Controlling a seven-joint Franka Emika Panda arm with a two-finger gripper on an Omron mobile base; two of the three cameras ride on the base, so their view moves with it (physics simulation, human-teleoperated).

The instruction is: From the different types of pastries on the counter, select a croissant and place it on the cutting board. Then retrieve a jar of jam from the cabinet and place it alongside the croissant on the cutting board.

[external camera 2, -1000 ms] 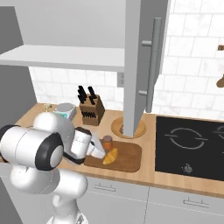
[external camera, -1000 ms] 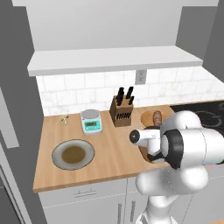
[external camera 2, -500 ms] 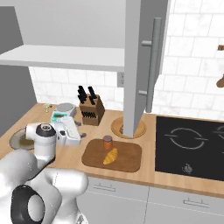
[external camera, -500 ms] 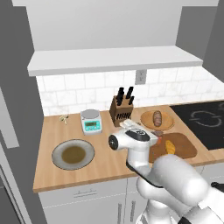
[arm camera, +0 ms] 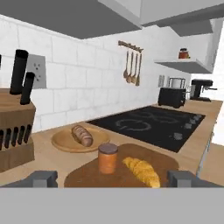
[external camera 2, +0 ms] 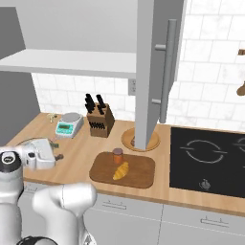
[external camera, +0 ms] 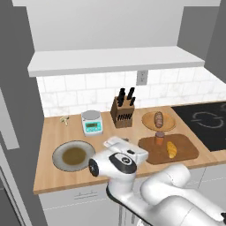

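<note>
Fingers [arm camera: 43, 178] apart, empty; golden croissant [arm camera: 141, 171] beside orange-brown jar [arm camera: 107, 158].

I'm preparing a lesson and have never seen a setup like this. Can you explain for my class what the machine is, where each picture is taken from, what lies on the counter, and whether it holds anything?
This is a rendered kitchen with a white robot arm on a driving base. Two pictures come from cameras on the base, behind the arm to its left and right. The third comes from a camera on the hand, looking along the gripper, which is open and holds nothing. On the counter lies a dark cutting board with a golden croissant and a small jar of jam standing beside it. Behind is a round plate with a brown bun, plus a knife block, a kitchen scale and a grey plate.
</note>
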